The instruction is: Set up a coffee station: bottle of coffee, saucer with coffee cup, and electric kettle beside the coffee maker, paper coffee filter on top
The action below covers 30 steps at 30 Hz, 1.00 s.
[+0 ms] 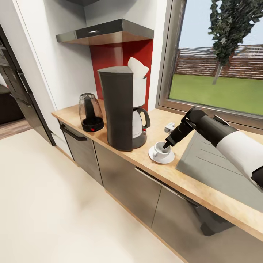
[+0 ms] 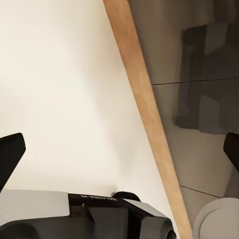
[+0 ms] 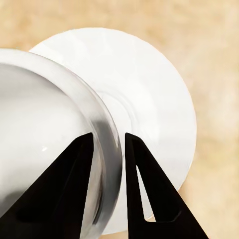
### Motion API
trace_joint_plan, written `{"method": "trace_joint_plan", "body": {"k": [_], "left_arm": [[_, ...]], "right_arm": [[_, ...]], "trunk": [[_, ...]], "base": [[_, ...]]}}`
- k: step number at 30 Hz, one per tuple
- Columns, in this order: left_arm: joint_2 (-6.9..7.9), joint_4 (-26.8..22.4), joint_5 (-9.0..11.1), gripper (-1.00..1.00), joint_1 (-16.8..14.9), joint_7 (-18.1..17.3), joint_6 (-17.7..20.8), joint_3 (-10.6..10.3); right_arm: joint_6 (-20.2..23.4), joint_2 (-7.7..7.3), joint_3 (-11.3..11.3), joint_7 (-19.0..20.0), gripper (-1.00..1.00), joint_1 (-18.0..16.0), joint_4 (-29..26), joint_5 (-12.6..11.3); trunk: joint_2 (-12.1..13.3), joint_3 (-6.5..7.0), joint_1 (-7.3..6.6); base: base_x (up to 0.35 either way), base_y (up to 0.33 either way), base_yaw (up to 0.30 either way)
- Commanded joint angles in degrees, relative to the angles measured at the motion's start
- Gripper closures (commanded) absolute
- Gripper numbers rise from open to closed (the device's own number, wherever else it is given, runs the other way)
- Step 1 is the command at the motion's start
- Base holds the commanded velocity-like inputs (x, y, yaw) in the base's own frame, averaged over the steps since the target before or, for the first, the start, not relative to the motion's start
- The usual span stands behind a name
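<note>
The tall dark grey coffee maker [image 1: 118,107] stands on the wood-grain kitchen countertop [image 1: 146,155], with a white paper coffee filter [image 1: 138,67] sticking out of its top. To its left sits the smoky glass electric kettle [image 1: 90,112]. On its right the white saucer [image 1: 161,157] [image 3: 159,94] carries the coffee cup [image 1: 159,148] [image 3: 45,124]. My right gripper [image 1: 168,143] [image 3: 107,149] is shut on the cup's rim, one finger inside and one outside. My left gripper [image 2: 119,154] is open over the floor. The bottle of coffee is out of view.
A grey sink basin [image 1: 212,164] is set into the counter to the right of the saucer, under my right arm. A dark shelf [image 1: 106,33] hangs above the coffee maker and a window [image 1: 219,62] runs behind. Grey cabinet fronts [image 1: 124,175] [image 2: 199,99] meet cream floor.
</note>
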Motion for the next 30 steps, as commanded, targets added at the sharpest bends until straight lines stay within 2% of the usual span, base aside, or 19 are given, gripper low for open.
{"method": "trace_joint_plan", "body": {"k": [1, 16, 17, 30], "left_arm": [[-0.01, 0.02, -0.35, -1.0, -0.05, -0.23, 0.3, 0.43], [-0.01, 0.02, -0.35, -1.0, -0.05, -0.23, 0.29, 0.44], [-0.01, 0.02, -0.35, -1.0, -0.05, -0.23, 0.27, 0.45], [-0.01, 0.02, -0.35, -1.0, -0.05, -0.23, 0.3, 0.45]], "right_arm": [[0.33, -0.03, 0.21, 0.35, 1.0, 0.01, -0.08, 0.27], [0.33, -0.03, 0.21, 0.35, 1.0, 0.01, -0.08, 0.35], [0.33, -0.03, 0.21, 0.35, -1.0, 0.01, -0.08, 0.35], [0.33, -0.03, 0.21, 0.35, -1.0, -0.01, -0.08, 0.35]], "trunk": [[-0.02, -0.08, 0.0], [-0.02, -0.08, 0.0], [-0.02, -0.08, 0.0], [-0.02, -0.08, 0.0]], "base": [[0.0, 0.0, 0.0], [0.0, 0.0, 0.0], [0.0, 0.0, 0.0], [0.0, 0.0, 0.0]]}}
